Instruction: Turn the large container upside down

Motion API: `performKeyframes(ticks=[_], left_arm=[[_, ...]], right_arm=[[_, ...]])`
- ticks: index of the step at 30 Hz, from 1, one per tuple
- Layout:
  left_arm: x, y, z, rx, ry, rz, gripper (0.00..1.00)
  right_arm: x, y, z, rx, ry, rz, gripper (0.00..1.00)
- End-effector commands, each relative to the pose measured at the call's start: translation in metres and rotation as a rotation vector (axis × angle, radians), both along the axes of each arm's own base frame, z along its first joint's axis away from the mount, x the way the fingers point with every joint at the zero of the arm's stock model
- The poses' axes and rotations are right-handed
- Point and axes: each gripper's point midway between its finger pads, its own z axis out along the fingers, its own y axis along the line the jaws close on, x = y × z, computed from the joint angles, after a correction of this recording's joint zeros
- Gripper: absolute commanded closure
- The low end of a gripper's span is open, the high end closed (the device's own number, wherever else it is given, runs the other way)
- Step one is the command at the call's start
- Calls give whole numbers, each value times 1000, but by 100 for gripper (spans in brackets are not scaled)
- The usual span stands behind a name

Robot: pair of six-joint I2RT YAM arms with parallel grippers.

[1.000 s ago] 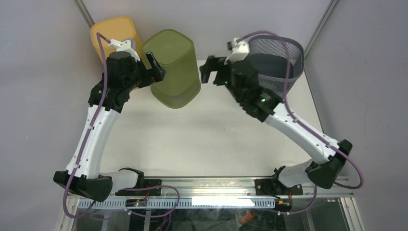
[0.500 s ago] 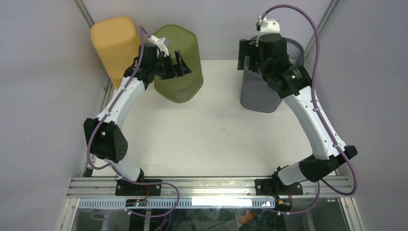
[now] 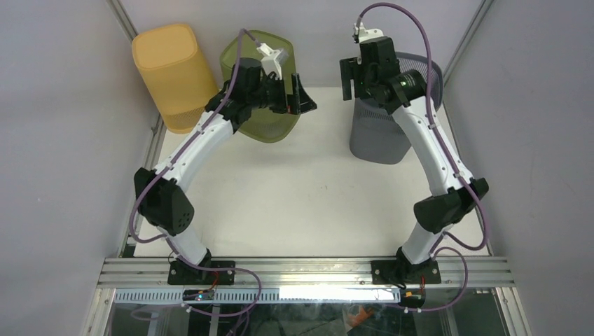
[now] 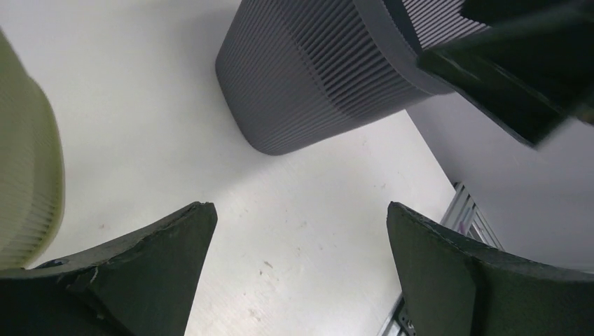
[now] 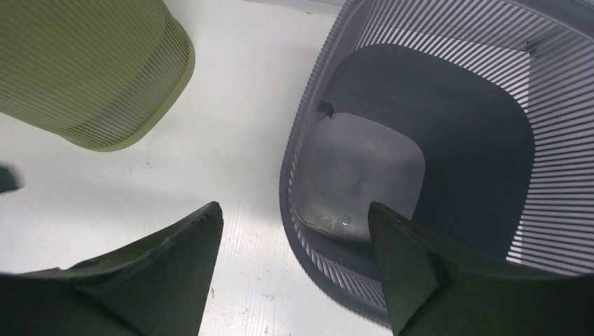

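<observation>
Right arm (image 3: 429,143) swung above grey container (image 3: 375,138); ribbed, upright, mouth up.

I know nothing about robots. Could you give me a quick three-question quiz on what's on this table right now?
1. True or false: the grey bin stands with its open mouth up.
2. How many bins are on the table? A two, B three, C four.
3. Fill in: the left gripper, fingers spread and empty, hangs closest to the ___ bin.
Key: 1 true; 2 B; 3 green bin.
</observation>
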Motion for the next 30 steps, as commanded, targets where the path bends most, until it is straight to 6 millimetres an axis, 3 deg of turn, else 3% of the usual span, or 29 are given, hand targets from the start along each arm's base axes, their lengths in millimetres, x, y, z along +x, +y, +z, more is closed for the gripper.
performKeyframes(ticks=[1,6,10,13,16,21,27,30], left_arm=[[-46,29,61,-68,-134,-11,1],[-89,62,54,-37,-113,53,1],[-109,81,42,-41,-78,108,1],[-119,90,40,-44,-62,126,1],[-119,98,41,-33,-54,147,1],[-107,122,50,-42,-63,200,1],[-105,144,35,-44,5,222,1],[-106,150,37,-37,4,246,1]], right_arm=[[16,4,-1,-27,19,35,23],[37,5,-25,-74,52,39,42],[40,9,-29,-74,72,51,62],[33,11,-18,-46,64,67,100],[16,26,10,51,35,144,100],[-31,61,57,313,7,309,100],[-94,94,63,603,98,489,100],[-117,100,65,729,130,545,100]])
